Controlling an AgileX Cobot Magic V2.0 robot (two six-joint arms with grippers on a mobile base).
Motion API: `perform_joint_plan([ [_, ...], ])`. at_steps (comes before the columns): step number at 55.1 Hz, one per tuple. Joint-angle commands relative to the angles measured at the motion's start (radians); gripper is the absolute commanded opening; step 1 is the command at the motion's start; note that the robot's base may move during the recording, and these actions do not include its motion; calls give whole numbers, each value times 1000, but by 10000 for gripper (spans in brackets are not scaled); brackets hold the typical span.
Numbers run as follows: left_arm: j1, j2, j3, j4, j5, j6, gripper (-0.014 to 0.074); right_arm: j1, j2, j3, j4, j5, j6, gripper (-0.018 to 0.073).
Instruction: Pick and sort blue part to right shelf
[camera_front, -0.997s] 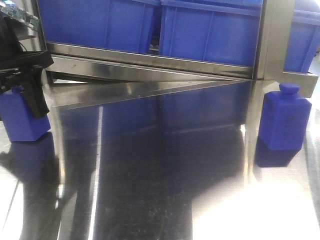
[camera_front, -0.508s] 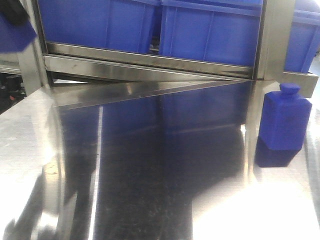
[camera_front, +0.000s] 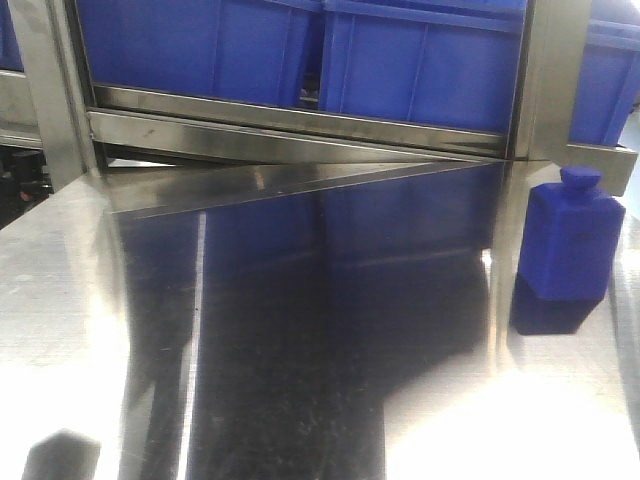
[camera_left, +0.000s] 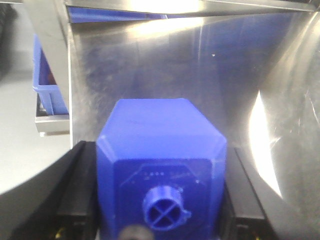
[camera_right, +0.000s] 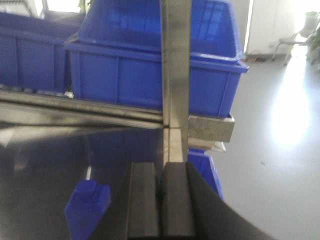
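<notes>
L pincer (camera_left: 159, 165) clamped on blue part (camera_left: 155, 130), cap end toward cam. R pincer (camera_right: 160, 200) fully closed, empty. 2nd blue part (camera_front: 570, 240) upright on surface (camera_front: 300, 350), far right, clear of post (camera_front: 545, 80) of right shelf (camera_front: 300, 135); blue bins (camera_front: 420, 60) behind.

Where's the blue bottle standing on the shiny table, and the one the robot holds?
Standing blue plastic bottle-shaped part (camera_front: 570, 245): front view, middle of its body.
Held blue plastic bottle-shaped part (camera_left: 160, 132): left wrist view, its cap end.
</notes>
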Motion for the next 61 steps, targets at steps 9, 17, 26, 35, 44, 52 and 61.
perform_joint_plan([
  [9, -8, -162, 117, -20, -161, 2, 375, 151, 299, -285, -16, 103, -15, 370],
  [17, -8, -201, 127, -20, -175, 4, 375, 283, 499, -411, -19, 200, -19, 617],
  [26, -8, -208, 127, -20, -182, 4, 375, 344, 664, -478, -5, 214, -20, 633],
  [35, -8, -208, 127, -20, -180, 4, 375, 329, 878, -683, 13, 465, 62, 633],
  [44, -8, -208, 127, -20, -180, 4, 375, 305, 1071, -878, -36, 695, 172, 633],
  [52, -8, -208, 127, -20, -180, 4, 375, 297, 1218, -981, -42, 780, 197, 633],
  [61, -8, -208, 127, -20, -180, 4, 375, 297, 1326, -994, -53, 786, 214, 633],
])
